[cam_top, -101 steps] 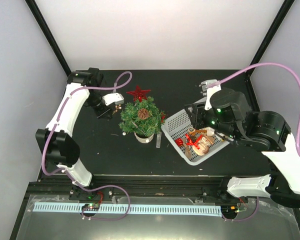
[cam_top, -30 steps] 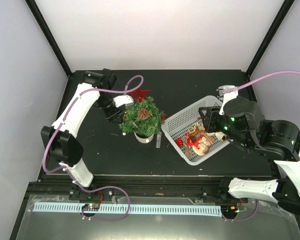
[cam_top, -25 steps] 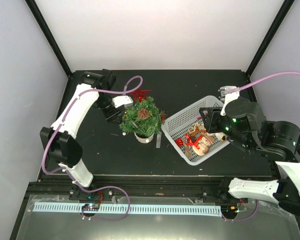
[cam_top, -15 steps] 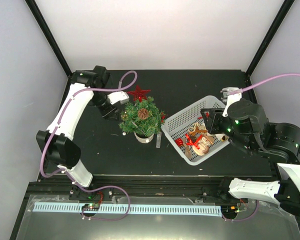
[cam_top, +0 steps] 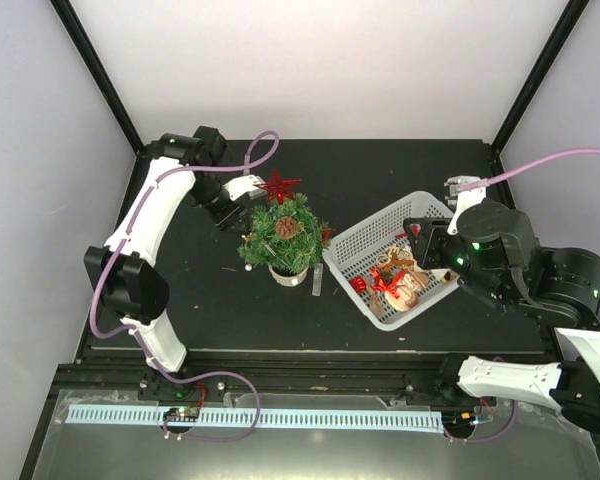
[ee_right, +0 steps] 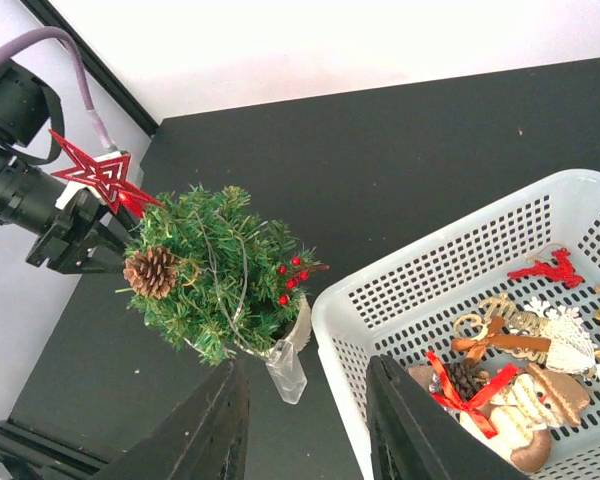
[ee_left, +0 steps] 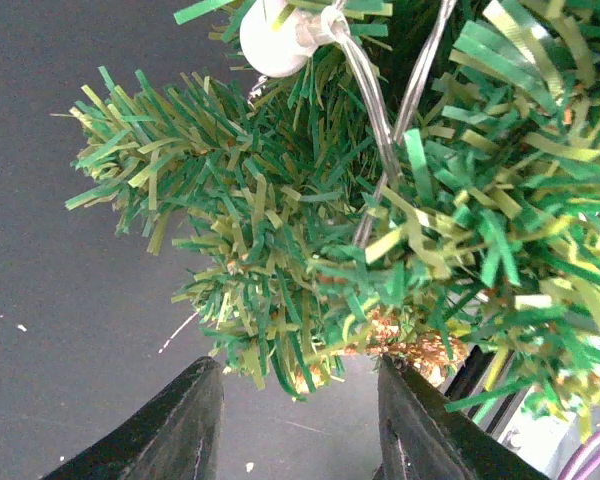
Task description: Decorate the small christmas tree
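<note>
The small christmas tree [cam_top: 283,235] stands left of the table's middle on a whitish base [ee_right: 302,325]. It carries a pine cone [ee_right: 150,271], red berries [ee_right: 291,272] and a thin wire. A red star [cam_top: 277,186] shows at its far edge by the top. My left gripper [cam_top: 240,203] sits at the tree's back-left side. In the left wrist view this gripper [ee_left: 300,430] is open under the foliage [ee_left: 280,250], holding nothing, with a gold glitter ornament [ee_left: 410,347] by its right finger. My right gripper [ee_right: 305,430] is open and empty above the basket.
A white plastic basket [cam_top: 365,238] lies right of the tree, holding a red bow [cam_top: 385,281], a gingerbread figure [cam_top: 407,290] and other ornaments. A small clear plastic piece [cam_top: 317,285] lies between tree base and basket. Black frame posts rise at the back corners.
My left gripper drew back from the tree's left side, then shifted toward the tree's back by the star. The right arm drifted slightly right above the basket.
</note>
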`<state>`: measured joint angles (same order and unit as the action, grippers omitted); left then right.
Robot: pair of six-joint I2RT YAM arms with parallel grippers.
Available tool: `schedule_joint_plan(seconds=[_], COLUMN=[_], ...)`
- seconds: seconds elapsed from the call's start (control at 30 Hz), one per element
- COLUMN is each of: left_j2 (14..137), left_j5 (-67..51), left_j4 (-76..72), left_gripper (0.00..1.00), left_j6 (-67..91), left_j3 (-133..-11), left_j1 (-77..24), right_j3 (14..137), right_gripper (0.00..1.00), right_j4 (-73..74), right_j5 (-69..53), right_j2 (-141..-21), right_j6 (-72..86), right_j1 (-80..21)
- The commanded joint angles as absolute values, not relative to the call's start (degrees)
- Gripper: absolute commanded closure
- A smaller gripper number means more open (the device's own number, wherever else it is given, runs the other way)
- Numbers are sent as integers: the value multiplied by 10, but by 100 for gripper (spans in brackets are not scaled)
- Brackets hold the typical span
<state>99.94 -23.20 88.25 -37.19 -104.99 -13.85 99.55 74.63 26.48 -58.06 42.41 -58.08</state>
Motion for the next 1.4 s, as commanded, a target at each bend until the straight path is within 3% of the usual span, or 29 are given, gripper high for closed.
schedule_joint_plan(seconds=[0.0, 1.1, 1.27, 1.37], left_j2=[1018, 963, 942, 923], left_j5=[-251, -221, -214, -198], left_j4=[889, 890, 891, 890], left_gripper=[56, 50, 49, 54], left_j6=[-363, -391, -429, -452], left_j3=[-1071, -1048, -1003, -952], left_j1=[-142, -93, -76, -72], right_j3=[991, 994, 991, 991], right_gripper=[64, 56, 55, 55], right_j4=[742, 746, 751, 752], right_j5=[278, 286, 286, 287], right_j2=[-572, -601, -605, -604], right_j6=[436, 409, 411, 414], right_j1=[-578, -578, -578, -577])
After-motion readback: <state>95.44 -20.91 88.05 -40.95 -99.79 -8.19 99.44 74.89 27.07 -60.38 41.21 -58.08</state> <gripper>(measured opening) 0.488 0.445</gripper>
